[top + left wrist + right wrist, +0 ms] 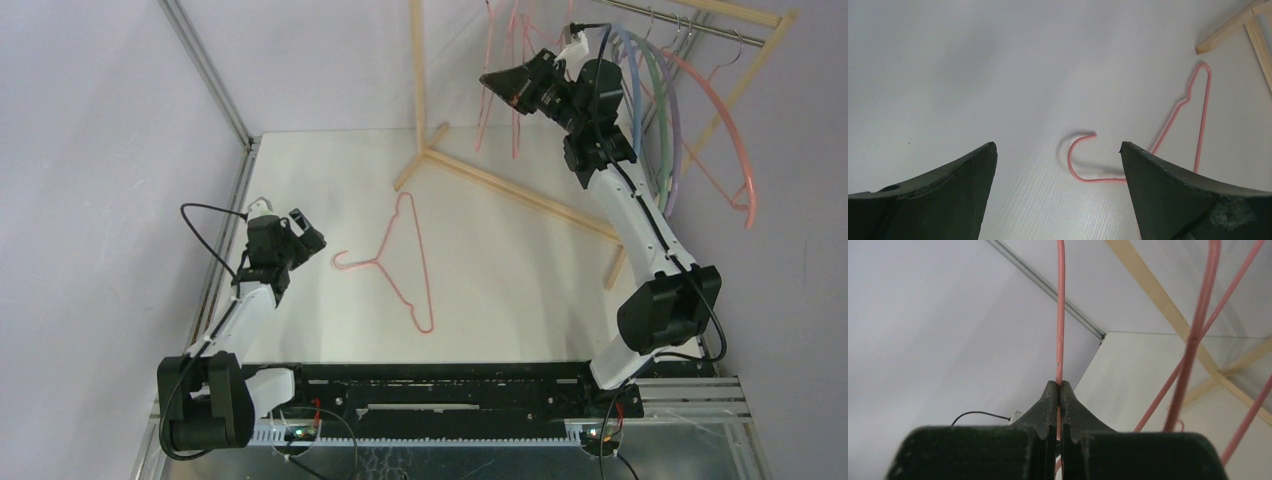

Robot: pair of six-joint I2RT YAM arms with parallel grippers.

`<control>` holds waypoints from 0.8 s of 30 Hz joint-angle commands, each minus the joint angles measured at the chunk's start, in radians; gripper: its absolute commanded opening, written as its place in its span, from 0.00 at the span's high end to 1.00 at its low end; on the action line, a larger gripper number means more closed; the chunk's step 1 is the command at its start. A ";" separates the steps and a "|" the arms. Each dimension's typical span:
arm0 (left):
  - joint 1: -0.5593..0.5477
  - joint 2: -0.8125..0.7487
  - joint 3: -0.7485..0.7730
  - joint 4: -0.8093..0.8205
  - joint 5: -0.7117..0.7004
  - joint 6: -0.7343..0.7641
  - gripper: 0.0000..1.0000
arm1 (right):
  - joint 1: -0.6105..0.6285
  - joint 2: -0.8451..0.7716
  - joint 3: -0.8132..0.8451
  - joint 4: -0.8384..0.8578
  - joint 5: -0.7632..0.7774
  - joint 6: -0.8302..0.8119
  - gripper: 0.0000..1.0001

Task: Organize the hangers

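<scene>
Overhead view, frame centre: a pink triangular wire hanger (381,263) lies flat, its long bar running top to bottom and its hook pointing left at the nearer left gripper (306,232), whose jaws are spread wide. Upper right: the right gripper (1059,386) is clamped on a second pink wire hanger (1060,315).

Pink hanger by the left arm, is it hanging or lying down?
Lying down: the hanger is flat on the table, apart from the rack.

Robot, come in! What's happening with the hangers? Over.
Left gripper open, facing loose hanger on table. Right gripper shut on second hanger, by rack. Nothing in the way.
</scene>
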 commanded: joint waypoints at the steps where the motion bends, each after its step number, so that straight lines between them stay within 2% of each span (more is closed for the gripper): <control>1: -0.002 0.011 0.039 0.017 0.004 0.022 0.02 | -0.001 -0.021 0.047 0.083 0.056 0.015 1.00; 9: -0.003 0.019 0.035 0.017 -0.005 0.025 0.02 | -0.009 -0.067 0.006 0.024 0.191 0.037 1.00; 24: -0.002 0.017 0.004 0.024 -0.008 0.028 0.02 | -0.039 -0.136 -0.134 -0.015 0.320 0.075 1.00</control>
